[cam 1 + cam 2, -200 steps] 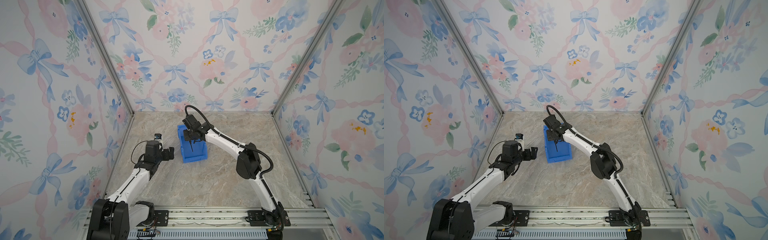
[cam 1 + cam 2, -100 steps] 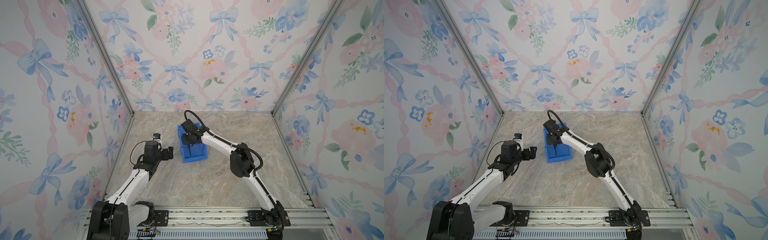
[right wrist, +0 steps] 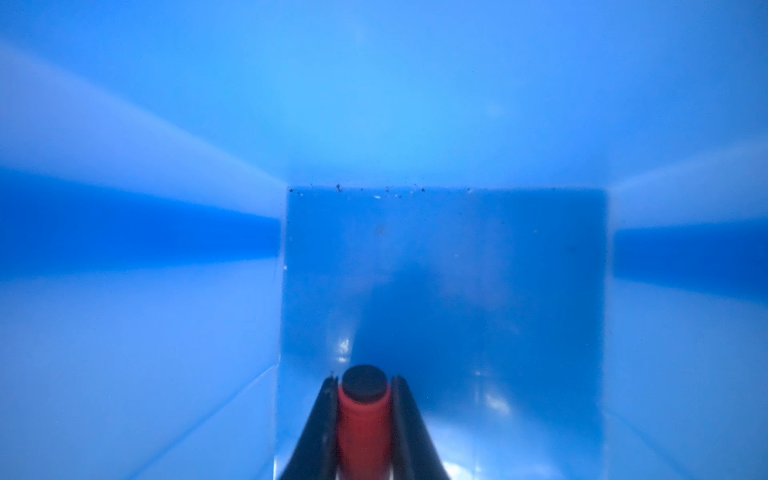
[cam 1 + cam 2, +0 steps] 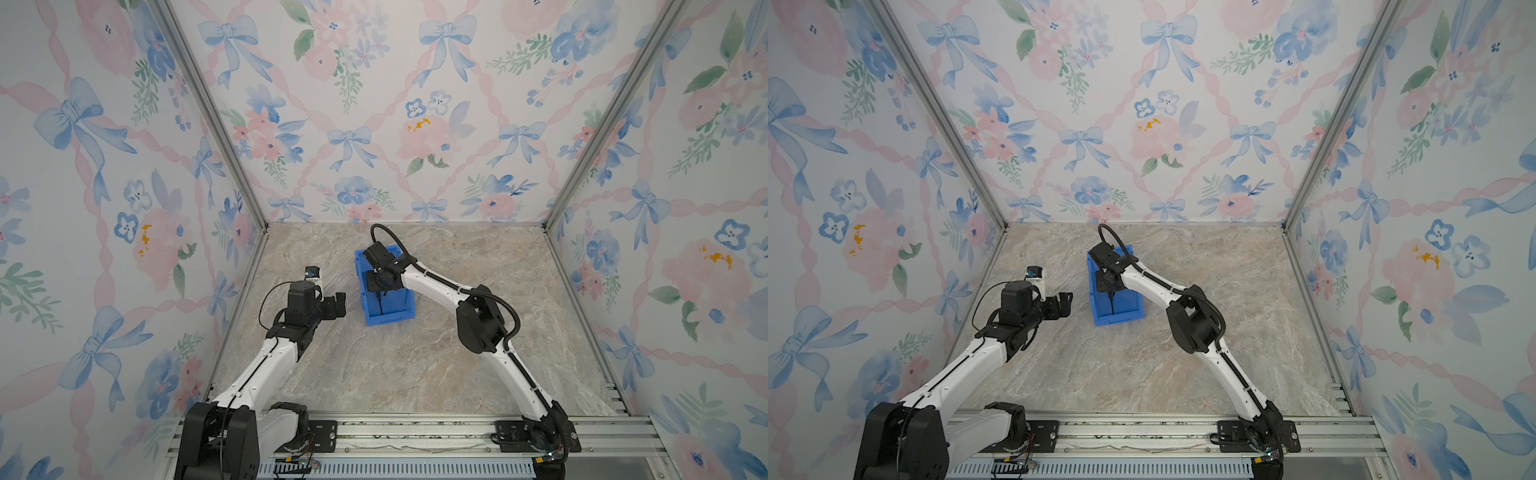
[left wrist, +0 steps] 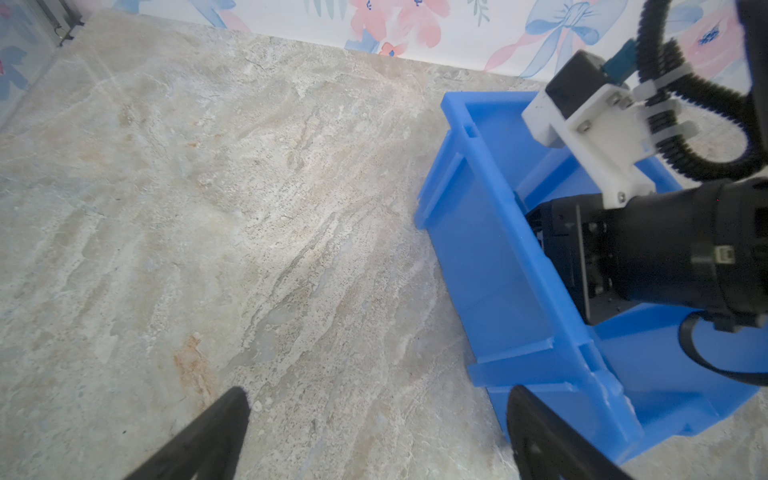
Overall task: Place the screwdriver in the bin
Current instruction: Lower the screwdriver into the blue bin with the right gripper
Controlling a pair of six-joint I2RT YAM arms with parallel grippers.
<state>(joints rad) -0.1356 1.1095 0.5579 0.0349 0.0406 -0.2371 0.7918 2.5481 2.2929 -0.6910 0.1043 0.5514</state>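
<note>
right pincer (image 3: 364,380) clamped on screwdriver (image 3: 363,424), inside bin (image 3: 415,104); left pincer (image 5: 379,392) spread nearby

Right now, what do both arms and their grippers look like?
Both are alike: the left arm and right arm have white links with bulky black joints. The left gripper and right gripper are black with slim tapering fingers. A ribbed black hose runs along the right arm; a thin black cable loops at the left wrist. Each wrist carries a white camera mount.

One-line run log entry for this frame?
phase: place | right gripper: shut on screwdriver, inside bin | left gripper: open, empty, beside bin | screwdriver: not yet released
</note>
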